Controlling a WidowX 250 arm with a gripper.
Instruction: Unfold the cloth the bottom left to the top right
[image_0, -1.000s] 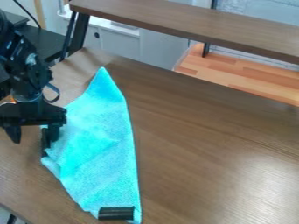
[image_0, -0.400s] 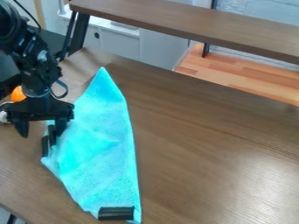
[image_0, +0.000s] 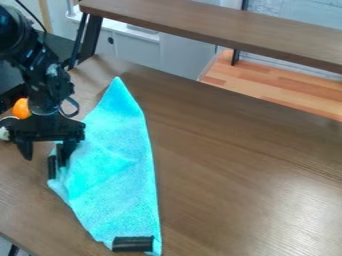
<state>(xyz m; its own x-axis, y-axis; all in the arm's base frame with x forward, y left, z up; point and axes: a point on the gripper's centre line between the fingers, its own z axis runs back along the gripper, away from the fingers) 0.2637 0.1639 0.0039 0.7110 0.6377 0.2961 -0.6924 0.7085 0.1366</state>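
Currently, cloth: the turquoise cloth (image_0: 113, 160) is laid on the table (image_0: 234, 170) in the left half of the frame, its peak pointed to the upper part and its narrow end set at the bottom edge.
Gripper: the gripper (image_0: 45, 156) is seen at the left of the frame, held by the black arm (image_0: 33, 65) at the cloth's left edge.
Fingers: the fingers (image_0: 25, 149) are spread wide, and no cloth is seen grasped between them.
Upper clip: a black clip (image_0: 51, 167) is seen at the cloth's left edge, just beside one finger; it could be knocked or pinched in place of fabric if the fingers were closed too near it.
Lower clip: a second black clip (image_0: 133, 244) is placed across the bottom end; the cloth might be dragged whole, rather than unfolded, if several layers were caught in one pinch.
Left edge: fabric could be missed altogether if the fingers were closed too high.
Change: compared with the first frame, the gripper has been shifted slightly rightward, and more of the orange object (image_0: 21, 108) behind the arm has been exposed; the cloth's outline and both clips are unaltered.
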